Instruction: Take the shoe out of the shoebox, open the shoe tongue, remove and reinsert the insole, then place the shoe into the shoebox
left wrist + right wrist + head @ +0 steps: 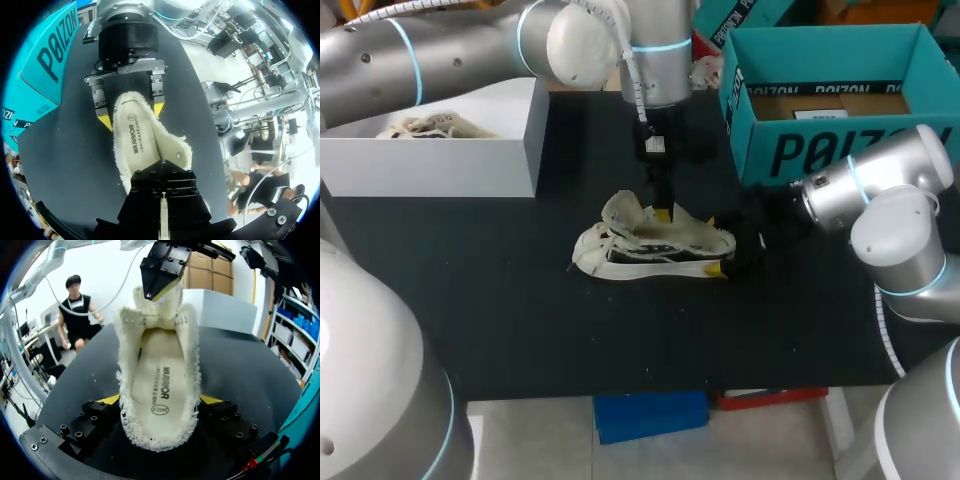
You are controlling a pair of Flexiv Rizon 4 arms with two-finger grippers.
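A: How's the left gripper?
B: Grip of left gripper [662, 208], at tongue of cream fleece-lined shoe [655, 243] mid black table [520, 300]: shut, but whether it's pinching the tongue is impossible to tell
A: And right gripper [160, 400]?
B: Spread wide, clamped on heel from both sides

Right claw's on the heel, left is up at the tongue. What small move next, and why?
Probably lift the left claw a little, drawing the tongue up and away from the opening. The right claw clamps the heel of the shoe from both sides, so it should hold, and the insole lies flat inside, not yet reached.
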